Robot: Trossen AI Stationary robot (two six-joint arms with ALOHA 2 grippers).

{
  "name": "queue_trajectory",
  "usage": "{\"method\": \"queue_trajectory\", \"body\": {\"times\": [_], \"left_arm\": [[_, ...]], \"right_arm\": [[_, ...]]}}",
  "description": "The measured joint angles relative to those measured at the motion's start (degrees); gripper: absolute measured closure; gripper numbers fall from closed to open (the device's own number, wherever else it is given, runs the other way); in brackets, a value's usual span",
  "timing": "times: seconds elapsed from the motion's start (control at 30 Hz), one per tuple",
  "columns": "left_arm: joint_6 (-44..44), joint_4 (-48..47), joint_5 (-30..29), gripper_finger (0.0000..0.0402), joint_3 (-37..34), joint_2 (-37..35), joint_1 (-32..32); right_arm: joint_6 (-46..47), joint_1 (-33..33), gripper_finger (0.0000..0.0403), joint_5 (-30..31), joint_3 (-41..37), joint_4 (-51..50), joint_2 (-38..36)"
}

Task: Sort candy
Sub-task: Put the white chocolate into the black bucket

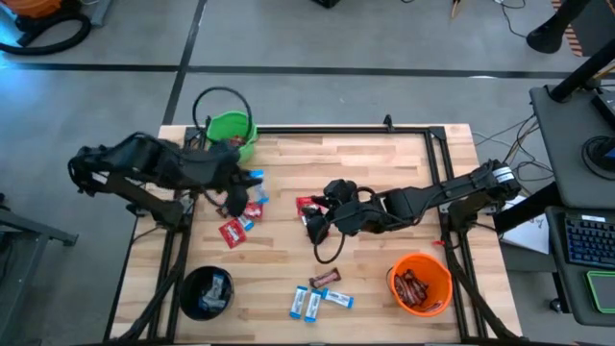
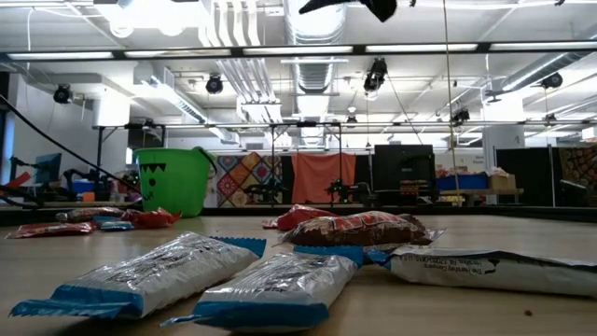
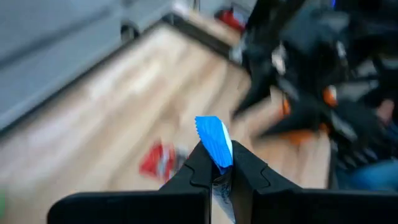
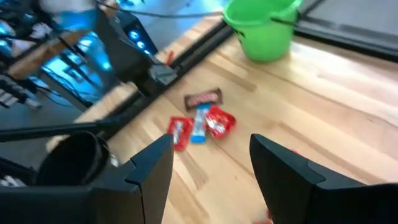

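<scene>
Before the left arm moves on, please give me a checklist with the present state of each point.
1. Left gripper shut on a blue-and-white packet: ok.
2. Packet lifted off the table: ok.
3. Right gripper open and holding nothing: ok.
4. Black bucket upright, mouth unblocked: ok.
5. Black bucket is the one for blue-and-white packets: cannot tell.
6. Right gripper away from the left gripper: ok in the high view.

Green bucket (image 1: 231,132), orange bucket (image 1: 420,283), black bucket (image 1: 206,291) — on a pale wood-grain counter (image 1: 365,183); candy (image 1: 313,304) in red, blue-and-white, dark brown wrappers.
</scene>
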Motion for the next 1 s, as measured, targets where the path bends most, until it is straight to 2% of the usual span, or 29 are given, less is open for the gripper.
{"method": "queue_trajectory", "body": {"times": [0.2, 0.33, 0.53, 0.67, 0.83, 1.0], "left_arm": [[-17.95, -14.52, 1.87, 0.0401, -0.46, 0.39, -10.96], [-31.58, -16.27, 3.1, 0.0401, -2.19, 0.95, -21.14], [-49.74, -18.23, 3.3, 0.0401, -2.63, 4.01, -34.23], [-60.38, -25.03, 7.38, 0.0401, -2.63, 7.4, -40.23], [-64.64, -24.89, 9.63, 0.0401, -4.07, 10.85, -43.68], [-64.61, -25.71, 12.6, 0.04, -6.57, 13.89, -44.13]], "right_arm": [[5.19, 0.0, 0.02, -0.16, 0.0, -9.28, 0.0], [7.24, 0.0, 0.02, -0.21, -0.02, -12.77, 0.0], [7.23, 0.0, 0.02, -0.7, -0.02, -12.79, 0.0], [7.21, 0.0, 0.02, -1.86, -0.02, -12.79, 0.0], [7.17, 0.0, 0.02, -1.88, -0.02, -12.79, 0.0], [7.06, 0.0, 0.02, -1.88, -0.04, -12.79, 0.0]]}}
